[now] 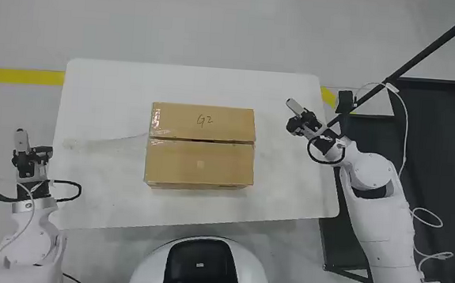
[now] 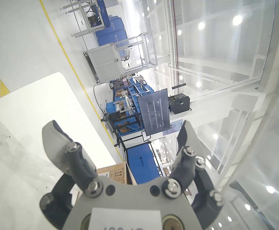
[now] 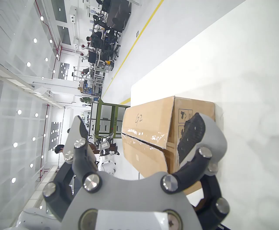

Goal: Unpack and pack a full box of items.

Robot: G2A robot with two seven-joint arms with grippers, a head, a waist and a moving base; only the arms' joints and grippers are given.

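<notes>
A closed cardboard box [image 1: 202, 148] sits near the middle of the white desk [image 1: 104, 93], in the centre of the top view. Its two top flaps meet along a lengthwise seam, with glossy tape showing at the seam's left end, and a handwritten mark is on the far flap. From the right wrist view the seam looks slightly parted at the box's near end, and printed symbols show on that end wall.

The right pincer [image 1: 299, 115] hovers above the desk at the centre right of the top view, beside the box's right end and apart from it. It is released, fingers spread, with nothing between them.

The left pincer [image 1: 30, 153] is at the lower left of the top view, just outside the desk's left edge and well apart from the box. It is also released and holds nothing.

A yellow floor line [image 1: 18, 75] runs behind the desk, and a dark framed platform [image 1: 417, 155] stands to the desk's right.
</notes>
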